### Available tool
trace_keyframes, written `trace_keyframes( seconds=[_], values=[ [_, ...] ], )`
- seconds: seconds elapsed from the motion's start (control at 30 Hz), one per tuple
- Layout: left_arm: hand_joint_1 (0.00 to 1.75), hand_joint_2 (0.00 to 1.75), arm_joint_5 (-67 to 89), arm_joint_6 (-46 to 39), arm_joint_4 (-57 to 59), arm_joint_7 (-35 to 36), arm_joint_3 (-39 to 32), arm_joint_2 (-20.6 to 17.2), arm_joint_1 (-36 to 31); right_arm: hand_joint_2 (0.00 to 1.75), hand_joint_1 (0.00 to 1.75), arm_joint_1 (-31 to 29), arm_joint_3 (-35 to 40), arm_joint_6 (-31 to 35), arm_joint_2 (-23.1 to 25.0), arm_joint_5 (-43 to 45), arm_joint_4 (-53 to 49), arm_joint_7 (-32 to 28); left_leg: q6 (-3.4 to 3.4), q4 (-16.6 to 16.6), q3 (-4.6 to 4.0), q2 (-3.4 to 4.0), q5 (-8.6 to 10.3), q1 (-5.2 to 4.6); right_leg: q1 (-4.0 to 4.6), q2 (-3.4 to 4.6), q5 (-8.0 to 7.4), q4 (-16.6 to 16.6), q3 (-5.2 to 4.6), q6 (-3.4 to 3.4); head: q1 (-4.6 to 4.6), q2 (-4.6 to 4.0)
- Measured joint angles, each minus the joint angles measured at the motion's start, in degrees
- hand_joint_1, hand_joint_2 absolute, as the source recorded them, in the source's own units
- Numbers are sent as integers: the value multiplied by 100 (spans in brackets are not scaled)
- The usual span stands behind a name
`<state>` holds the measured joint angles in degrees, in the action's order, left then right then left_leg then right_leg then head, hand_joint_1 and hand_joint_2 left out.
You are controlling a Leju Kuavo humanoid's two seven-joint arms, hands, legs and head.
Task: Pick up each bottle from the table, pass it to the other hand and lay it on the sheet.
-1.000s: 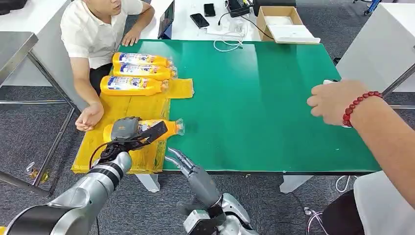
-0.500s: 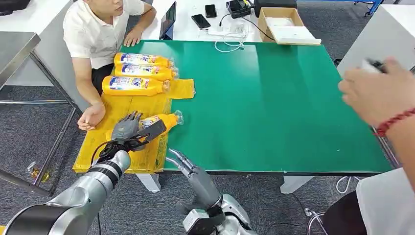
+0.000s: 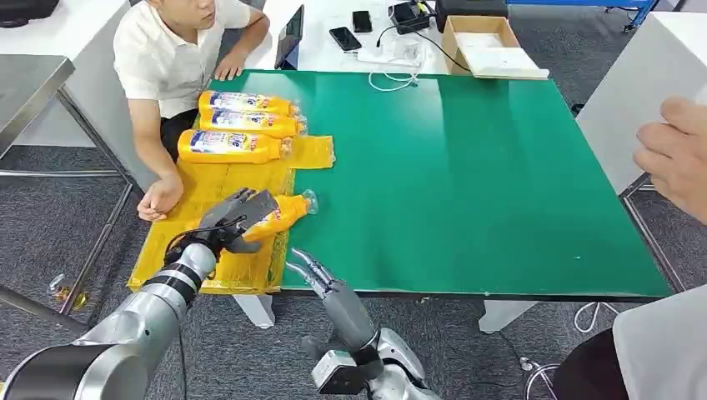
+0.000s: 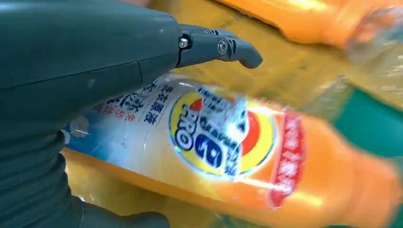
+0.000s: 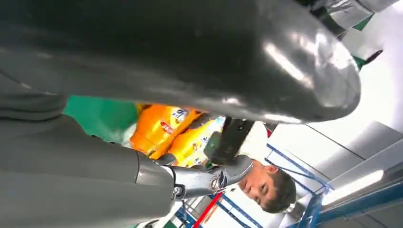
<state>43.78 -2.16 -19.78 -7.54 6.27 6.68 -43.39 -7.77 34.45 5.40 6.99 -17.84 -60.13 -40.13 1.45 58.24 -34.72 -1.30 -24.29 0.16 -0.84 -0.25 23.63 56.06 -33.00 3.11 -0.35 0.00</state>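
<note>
An orange bottle [image 3: 282,214] lies tilted on the near end of the yellow sheet [image 3: 210,185], its clear cap toward the green table [image 3: 467,175]. My left hand [image 3: 233,218] hovers over the bottle's base with fingers spread; in the left wrist view the bottle [image 4: 228,142] lies between the thumb and the fingers with gaps around it. My right hand [image 3: 307,271] is at the table's front edge, fingers extended and empty. Three more orange bottles [image 3: 232,147] lie side by side at the sheet's far end.
A person sits at the table's left side with a hand [image 3: 158,198] resting by the sheet. Another person's hand [image 3: 677,157] is raised at the right edge. Phones, cables and a cardboard box [image 3: 492,43] lie on the white desk beyond.
My left hand's fingers have opened off the bottle, which now lies on the sheet. The person's hand on the right has drawn back off the table to the right.
</note>
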Motion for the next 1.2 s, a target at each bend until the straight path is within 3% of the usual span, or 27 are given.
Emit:
trace_keyframes(
  seconds=[0.1,0.2,0.33,0.4,0.67,0.97,1.1,1.2],
  values=[
    [0,175,-468,3,-98,-636,-185,102,63,0,0,-10,7,126,-6,46,46,0,1,0,7,0,1,-5,-5,0,-1,0,9,3,2,0],
    [0,175,-1196,-1290,-777,-1920,-457,390,719,0,0,152,-4,304,-44,79,46,0,2,1,-3,14,0,-9,-12,4,-4,1,-1,7,4,0],
    [0,175,-1093,-2648,-2053,-1771,-107,612,1557,0,0,428,-15,365,-94,138,18,-2,2,3,-45,19,-2,-10,-11,7,-5,0,-45,9,2,0],
    [0,175,-1038,-2905,-2431,-1607,136,606,1794,0,0,503,-15,424,-112,168,-4,-2,1,3,-60,9,-2,-8,-10,5,-3,0,-60,10,-2,0],
    [0,175,-1300,-2990,-2773,-1596,898,615,2091,0,0,551,-26,488,-146,216,-37,-2,1,2,-76,25,-1,-5,-6,12,-3,2,-78,9,2,0],
    [0,175,-1947,-2872,-3420,-1824,1178,615,2342,0,0,615,-57,518,-164,431,-171,-4,1,2,-79,26,-2,-6,-7,13,-3,2,-80,9,0,0],
    [0,175,-3620,-2119,-4226,-2072,1239,623,2781,0,0,951,-298,88,-138,1568,-1064,-7,0,2,-87,25,-3,-6,-7,13,-2,2,-87,9,0,0],
    [0,175,-4808,-1434,-5130,-1940,1389,597,3334,0,0,1229,-751,652,-24,1561,-2121,-13,-4,2,-93,27,-8,-6,-7,15,-1,1,-93,9,0,0]
  ],
)
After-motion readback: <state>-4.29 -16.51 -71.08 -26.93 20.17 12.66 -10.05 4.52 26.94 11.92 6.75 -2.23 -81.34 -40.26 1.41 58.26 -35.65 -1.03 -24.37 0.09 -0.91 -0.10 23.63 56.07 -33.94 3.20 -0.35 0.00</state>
